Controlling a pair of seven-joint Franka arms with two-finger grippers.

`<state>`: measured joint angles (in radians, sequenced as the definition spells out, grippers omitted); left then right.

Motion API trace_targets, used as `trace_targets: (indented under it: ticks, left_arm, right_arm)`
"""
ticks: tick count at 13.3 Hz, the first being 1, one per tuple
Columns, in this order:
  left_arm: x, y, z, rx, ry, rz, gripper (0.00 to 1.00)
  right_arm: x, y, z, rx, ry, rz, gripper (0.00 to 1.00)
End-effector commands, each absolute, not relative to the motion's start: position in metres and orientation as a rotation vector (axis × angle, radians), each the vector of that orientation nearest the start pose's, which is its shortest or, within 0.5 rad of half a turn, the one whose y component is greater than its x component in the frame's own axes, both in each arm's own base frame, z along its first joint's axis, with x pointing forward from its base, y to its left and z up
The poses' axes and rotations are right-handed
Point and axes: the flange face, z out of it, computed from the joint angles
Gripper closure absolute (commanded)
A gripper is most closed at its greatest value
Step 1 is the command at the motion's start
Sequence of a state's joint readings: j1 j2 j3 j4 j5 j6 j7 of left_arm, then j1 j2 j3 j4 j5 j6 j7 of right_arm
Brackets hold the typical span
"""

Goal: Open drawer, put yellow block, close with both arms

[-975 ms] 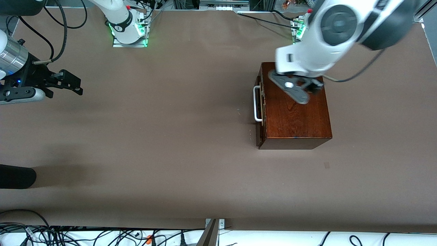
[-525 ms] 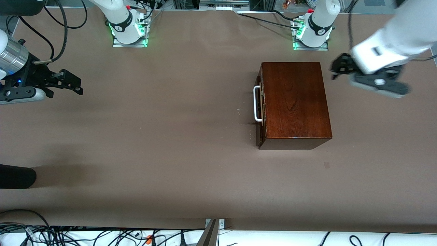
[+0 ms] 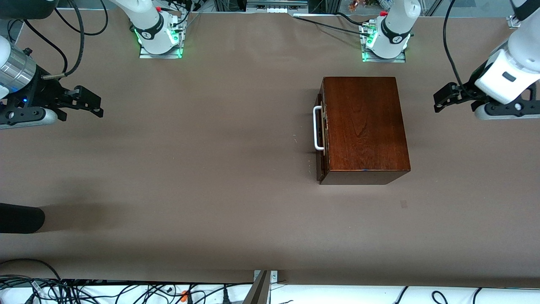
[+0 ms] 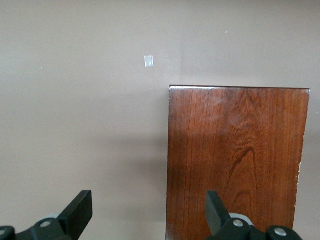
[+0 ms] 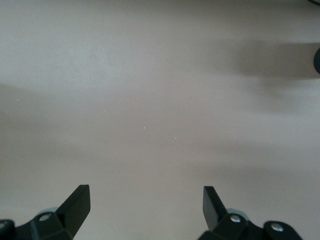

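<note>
Left black two-finger gripper (image 3: 441,101) hangs spread wide and empty over bare table beside the glossy reddish-brown wooden box (image 3: 362,126); right gripper (image 3: 90,105) too, waiting at its end. White-handled drawer (image 3: 319,128) sits shut, contents hidden, so no yellow block visible

1. The wooden box (image 3: 363,128) stands on the desk (image 3: 211,169) toward the left arm's end.
2. Its drawer (image 3: 320,137) is shut, its handle (image 3: 317,128) facing the right arm's end.
</note>
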<state>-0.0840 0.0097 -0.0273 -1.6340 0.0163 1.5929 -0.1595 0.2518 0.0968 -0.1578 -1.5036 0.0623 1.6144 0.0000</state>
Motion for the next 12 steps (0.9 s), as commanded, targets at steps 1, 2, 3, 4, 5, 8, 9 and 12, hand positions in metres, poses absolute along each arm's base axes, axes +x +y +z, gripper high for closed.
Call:
trace_targets:
  ticks: [1, 2, 3, 4, 5, 8, 9, 12]
  left_arm:
    - [0.548, -0.066, 0.591, -3.121, -0.08, 0.061, 0.0]
    - [0.552, -0.069, 0.593, -3.123, -0.076, 0.054, 0.0]
    - [0.552, -0.071, 0.595, -3.123, -0.069, 0.049, 0.0]
    - [0.552, -0.072, 0.595, -3.123, -0.064, 0.052, 0.0]
    - [0.553, -0.071, 0.593, -3.122, -0.066, 0.049, 0.0]
    - [0.556, -0.066, 0.59, -3.121, -0.08, 0.061, 0.0]
    - [0.556, -0.066, 0.589, -3.121, -0.083, 0.063, 0.0]
    - [0.559, -0.066, 0.587, -3.12, -0.08, 0.063, 0.0]
  right_arm:
    - [0.581, 0.067, 0.612, -3.096, -0.154, -0.018, 0.0]
    - [0.581, 0.067, 0.613, -3.096, -0.149, -0.02, 0.0]
    - [0.581, 0.067, 0.612, -3.096, -0.149, -0.017, 0.0]
    - [0.581, 0.067, 0.612, -3.096, -0.154, -0.018, 0.0]
    - [0.581, 0.067, 0.613, -3.095, -0.154, -0.02, 0.0]
    - [0.581, 0.068, 0.613, -3.095, -0.151, -0.022, 0.0]
    - [0.581, 0.067, 0.612, -3.096, -0.154, -0.02, 0.0]
    - [0.581, 0.067, 0.612, -3.096, -0.154, -0.02, 0.0]
